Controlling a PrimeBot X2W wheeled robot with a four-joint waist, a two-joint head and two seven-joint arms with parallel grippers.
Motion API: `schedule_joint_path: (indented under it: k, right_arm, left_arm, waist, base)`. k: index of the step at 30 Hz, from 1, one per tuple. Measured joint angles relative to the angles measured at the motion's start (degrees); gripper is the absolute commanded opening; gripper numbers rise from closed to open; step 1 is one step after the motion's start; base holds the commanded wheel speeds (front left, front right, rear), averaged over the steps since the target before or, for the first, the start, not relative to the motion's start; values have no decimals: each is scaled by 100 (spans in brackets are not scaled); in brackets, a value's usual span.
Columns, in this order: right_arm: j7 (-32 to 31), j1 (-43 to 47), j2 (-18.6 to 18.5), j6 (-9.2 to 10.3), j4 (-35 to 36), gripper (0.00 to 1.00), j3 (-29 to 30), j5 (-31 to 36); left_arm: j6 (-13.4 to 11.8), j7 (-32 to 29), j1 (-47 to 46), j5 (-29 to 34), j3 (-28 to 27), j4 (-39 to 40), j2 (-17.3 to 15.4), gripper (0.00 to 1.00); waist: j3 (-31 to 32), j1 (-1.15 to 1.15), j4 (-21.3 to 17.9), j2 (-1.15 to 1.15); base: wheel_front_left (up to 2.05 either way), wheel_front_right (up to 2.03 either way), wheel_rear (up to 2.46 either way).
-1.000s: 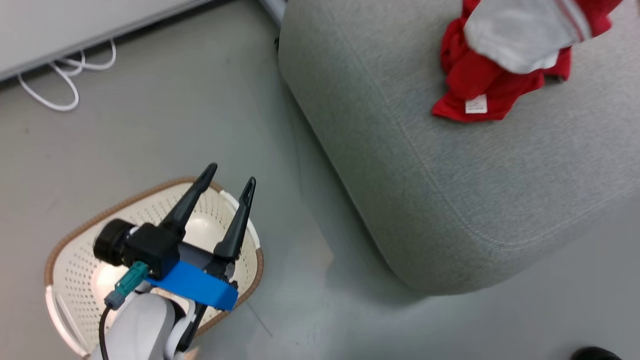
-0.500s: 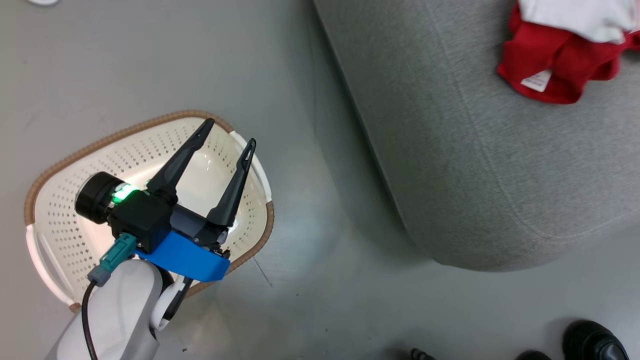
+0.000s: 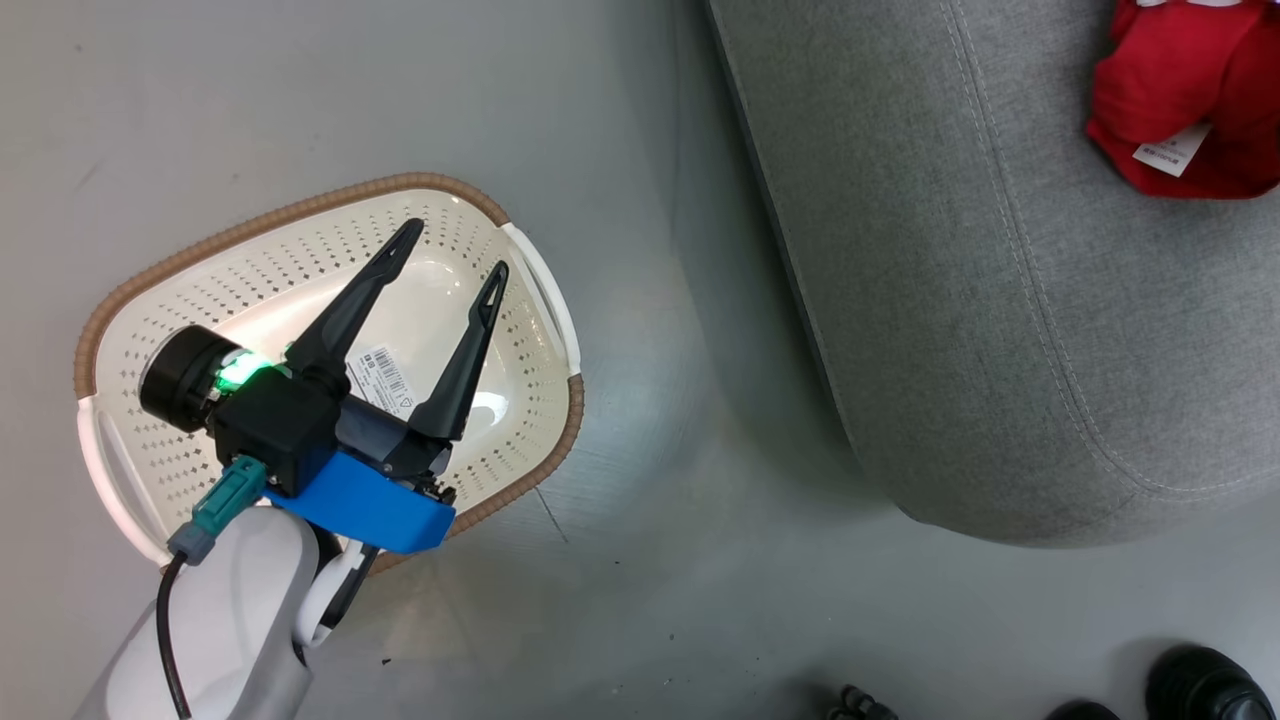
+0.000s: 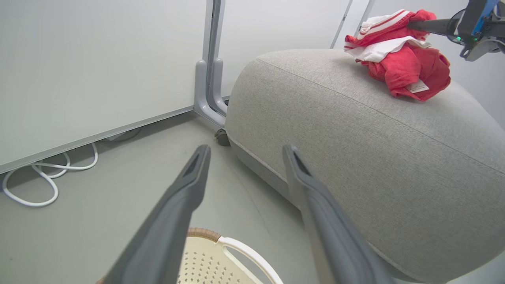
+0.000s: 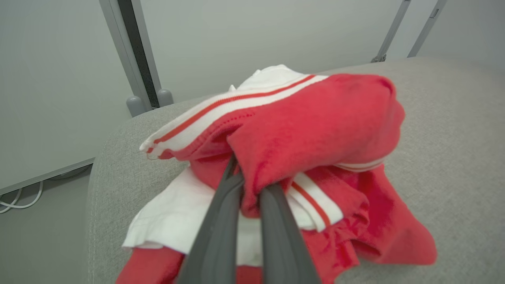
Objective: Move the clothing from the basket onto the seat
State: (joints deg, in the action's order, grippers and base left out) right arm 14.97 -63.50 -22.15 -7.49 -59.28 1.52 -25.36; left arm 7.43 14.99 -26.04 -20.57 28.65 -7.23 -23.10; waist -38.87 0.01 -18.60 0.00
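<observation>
Seat [image 3: 1000,300], grey, across upper right of the head frame; cream basket [image 3: 150,300] at lower left, on the floor [image 3: 650,600]; red clothing [image 3: 1190,110] heaped on the seat, top right corner; left gripper [image 3: 455,250] above the basket, fingers spread; right gripper [image 5: 250,185], fingers pinching a red fold of the clothing.
</observation>
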Motion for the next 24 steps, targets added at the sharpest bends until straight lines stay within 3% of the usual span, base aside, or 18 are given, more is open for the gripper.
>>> schedule_joint_path:
  k: [2, 3, 4, 5, 7, 24]
  right_arm:
    - [1, 53, 19, 0, 4, 0, 48, 46]
    - [1, 68, 31, 0, 5, 13, 60, 68]
    - [1, 77, 41, 0, 4, 32, 73, 88]
    - [1, 85, 46, 0, 4, 45, 86, 112]
    - [1, 92, 66, 0, -16, 100, 118, 141]
    - [2, 413, 126, 0, -18, 100, 416, 455]
  left_arm:
    - [0, 0, 0, -1, -7, -15, 16, 100]
    - [0, 0, -1, -1, -9, -26, 26, 100]
    - [0, 0, -1, -1, -10, -40, 38, 100]
    - [0, 0, -1, -2, -10, -51, 51, 100]
    - [0, 1, -4, -3, -8, -65, 81, 100]
    - [0, 1, 13, -107, -56, -122, 405, 100]
  waist:
    - [19, 0, 3, 0]
    - [30, 0, 2, 0]
    - [43, 0, 1, 0]
    - [56, 0, 1, 0]
    - [88, 0, 3, 0]
    - [536, 0, 122, 0]
  base:
    - [0, 0, 0]
    - [0, 0, 0]
    - [0, 0, 0]
    - [0, 0, 0]
    - [0, 0, 0]
    - [0, 0, 0]
